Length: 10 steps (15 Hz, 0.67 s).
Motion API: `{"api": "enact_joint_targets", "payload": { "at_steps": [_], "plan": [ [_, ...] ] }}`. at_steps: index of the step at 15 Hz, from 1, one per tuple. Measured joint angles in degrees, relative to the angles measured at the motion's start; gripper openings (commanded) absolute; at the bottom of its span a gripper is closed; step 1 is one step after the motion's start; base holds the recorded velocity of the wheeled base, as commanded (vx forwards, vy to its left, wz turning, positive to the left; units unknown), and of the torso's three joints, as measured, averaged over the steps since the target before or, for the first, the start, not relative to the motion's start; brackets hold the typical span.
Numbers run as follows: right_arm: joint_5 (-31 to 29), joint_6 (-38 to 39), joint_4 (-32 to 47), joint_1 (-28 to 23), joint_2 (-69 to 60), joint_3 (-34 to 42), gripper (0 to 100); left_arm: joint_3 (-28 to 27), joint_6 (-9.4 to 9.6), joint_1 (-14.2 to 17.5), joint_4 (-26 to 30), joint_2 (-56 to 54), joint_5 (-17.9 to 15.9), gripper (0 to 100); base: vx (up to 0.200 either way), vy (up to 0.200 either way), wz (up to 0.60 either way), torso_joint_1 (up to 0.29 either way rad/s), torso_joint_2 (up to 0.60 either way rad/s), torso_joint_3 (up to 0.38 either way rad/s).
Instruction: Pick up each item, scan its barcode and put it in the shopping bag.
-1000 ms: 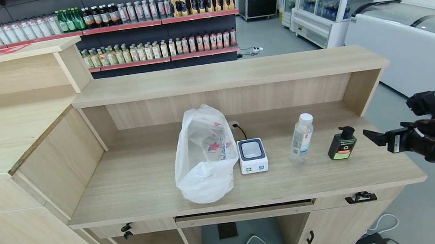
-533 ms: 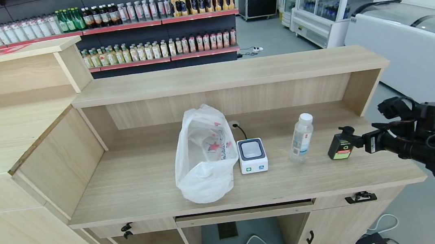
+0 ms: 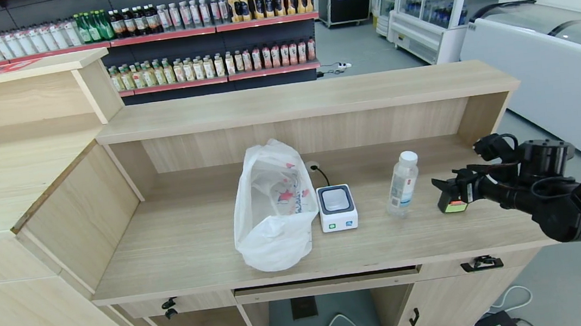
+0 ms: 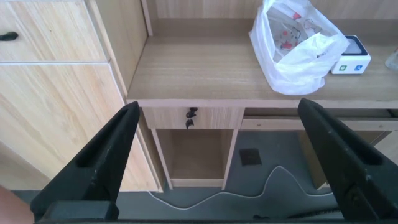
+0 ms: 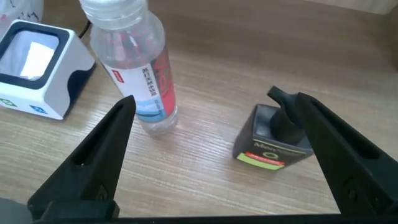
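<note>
**Right arm.** The right gripper [image 3: 454, 187] is above a dark, squarish pump bottle with a green label [image 3: 451, 203], which stands upright on the light wood-grain counter [image 3: 179, 241]. In the right wrist view, the two black fingers [image 5: 93, 168] are spread wide and grip nothing. The pump bottle [image 5: 273, 140] shows in the gap between them, closer to one finger than to the other. From the head view its pump top appears to be hidden behind the fingertips, but whether either finger touches it cannot be told.

**Other items.** A clear plastic bottle with a white cap and a red-and-blue label [image 3: 401, 186] stands upright just beyond the tip of the finger that is farther from the pump bottle. It stands apart from the pump bottle. Past the clear bottle, farther still from the right fingers, is a white box-shaped barcode scanner with a dark-framed window on top [image 3: 337, 208]. A black cable [image 3: 320, 175] runs from the scanner to a hole in the counter behind it.

**Bag.** A white translucent plastic shopping bag with red and blue print [image 3: 272, 214] slumps on the counter, touching the side of the scanner away from the bottles, with its mouth open. Both bottles are outside the bag.

**Left arm.** The left gripper [image 4: 217, 109] hangs above counter height, well apart from every item. Its black fingers [image 4: 102, 162] are spread wide and hold nothing. The counter's front edge and the shopping bag [image 4: 298, 50] lie beyond the fingertips.
</note>
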Motion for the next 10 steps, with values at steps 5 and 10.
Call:
{"api": "enact_joint_targets", "payload": {
  "at_steps": [5,10],
  "plan": [
    [1.84,0.09,-0.1,3.46,3.97,-4.14,100,0.0,0.02,0.02,0.0,0.0,0.01,100,0.0,0.0,0.0,0.0,0.0,0.0],
    [1.89,0.09,0.0,4.51,6.95,-6.31,100,-0.02,0.02,-0.02,0.0,0.0,0.01,100,0.0,0.0,0.0,0.0,0.0,0.0]
  ]
}}
